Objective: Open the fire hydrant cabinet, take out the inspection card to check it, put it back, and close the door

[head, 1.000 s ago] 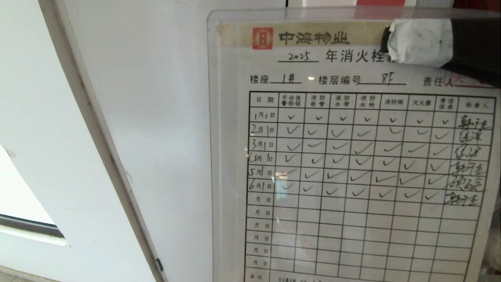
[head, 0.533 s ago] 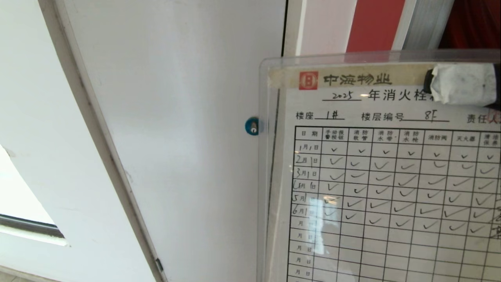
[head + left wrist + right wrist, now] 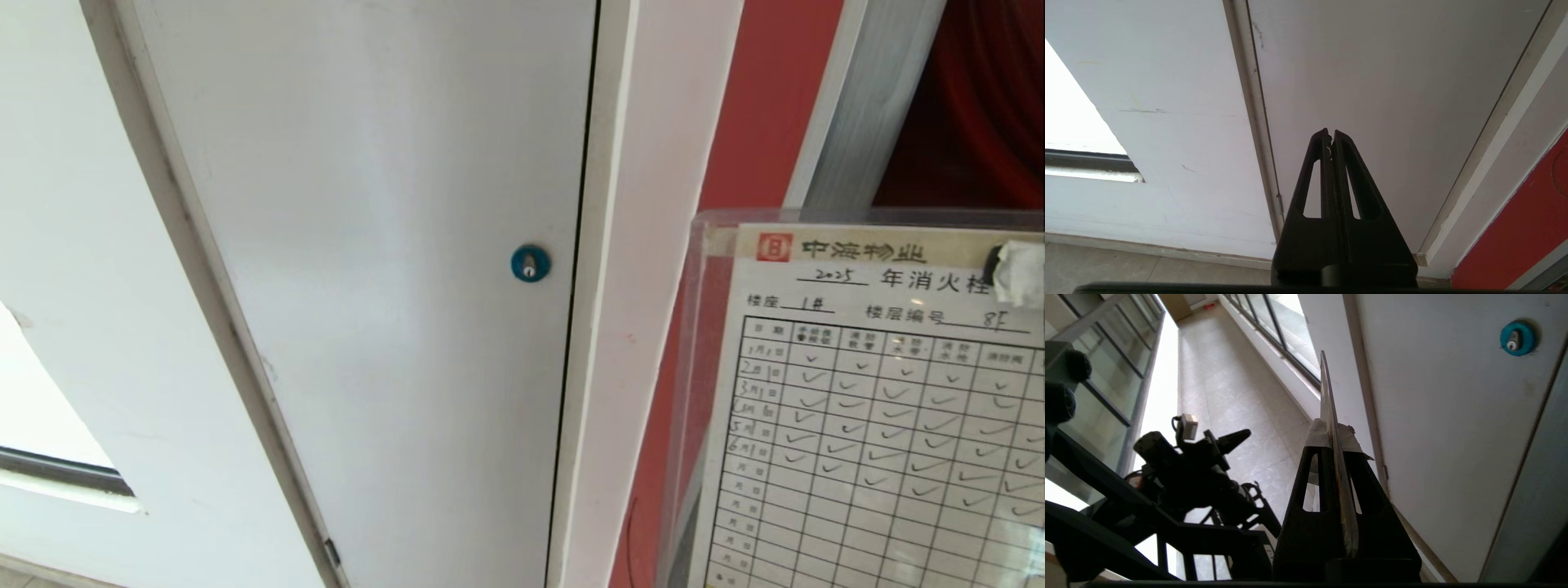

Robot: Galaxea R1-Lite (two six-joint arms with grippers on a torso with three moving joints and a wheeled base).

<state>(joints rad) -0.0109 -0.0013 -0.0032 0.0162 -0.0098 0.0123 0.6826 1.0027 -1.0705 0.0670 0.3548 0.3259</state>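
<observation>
The inspection card (image 3: 882, 408), a clear-sleeved white sheet with a ticked table, hangs at the lower right of the head view. My right gripper (image 3: 1019, 273) is shut on its top right edge, and only a white-taped fingertip shows at the frame's right border. In the right wrist view the card (image 3: 1329, 400) stands edge-on, pinched between the taped fingertips of that gripper (image 3: 1333, 430). Behind the card are the fire hydrant cabinet's silver frame (image 3: 857, 106) and dark red interior (image 3: 971, 98). The door is out of view. My left gripper (image 3: 1331, 132) hangs parked and shut, holding nothing.
A plain pale grey panel with a blue round lock (image 3: 531, 263) fills the middle, and the lock (image 3: 1517, 338) also shows in the right wrist view. A white post (image 3: 645, 245) and a red strip (image 3: 759, 106) separate it from the cabinet. My left arm (image 3: 1200, 465) sits over tiled floor.
The card and my right gripper have moved right and down, away from the camera. The card looks smaller, and the blue lock and cabinet frame behind it are uncovered.
</observation>
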